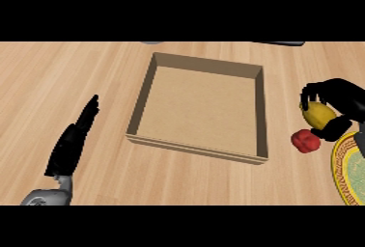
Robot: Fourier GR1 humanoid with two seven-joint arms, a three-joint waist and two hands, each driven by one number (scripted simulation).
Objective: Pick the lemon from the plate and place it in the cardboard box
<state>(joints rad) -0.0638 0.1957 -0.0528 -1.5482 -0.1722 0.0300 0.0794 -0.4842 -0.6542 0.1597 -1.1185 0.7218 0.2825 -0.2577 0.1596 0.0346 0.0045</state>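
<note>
the right hand curls round the lemon; the left hand rests with fingers straight.

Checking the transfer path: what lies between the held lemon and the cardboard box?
Head view: only bare counter between the lemon, curled in the right hand, and the cardboard box. A red object sits lower, by the plate, off that line.

A small, lumpy red object lies on the light wooden counter, just left of the right hand, nearer the robot. Far beyond that hand show a grey sliver and a black strip.
</note>
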